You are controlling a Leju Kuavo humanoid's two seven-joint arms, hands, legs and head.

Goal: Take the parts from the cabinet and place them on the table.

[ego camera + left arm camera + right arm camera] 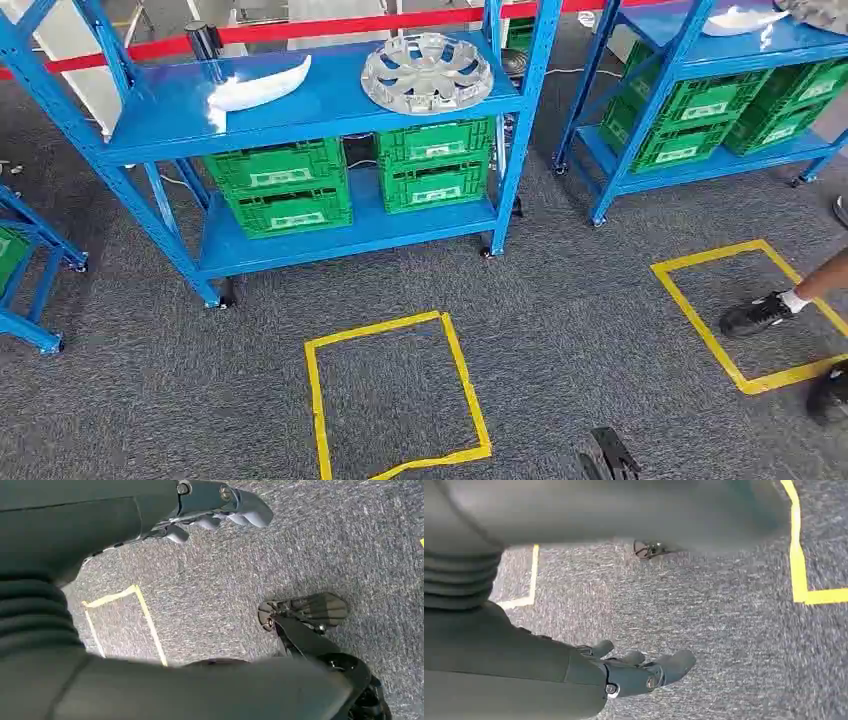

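Facing a blue 2-shelf cabinet (330,105) on castors, head view looking down at grey carpet (560,300). Top shelf holds 2 parts: a silver wheel cover (427,72) lying flat toward the right end, and a white curved trim piece (258,90) toward the left, well apart from each other, neither touched by a hand. Lower shelf has 4 green crates (350,180) in 2 stacks of 2, side by side. A second blue cabinet (690,80) stands to the right with more green crates on its lower shelf and another white part (742,19) on top. Red barrier bar (300,28) runs behind the shelving. 2 yellow tape squares on the carpet: one (395,395) in front of the near cabinet, one (750,310) further right, where a person's black shoe (757,314) sits inside the outline. Both arms hang down over the carpet. Left hand (220,507) in its wrist view: fingers loosely extended, apart, holding nothing. Right hand (639,670) in its wrist view: same, fingers slightly bent and spread, nothing in them. Yellow tape lines show in both wrist views.
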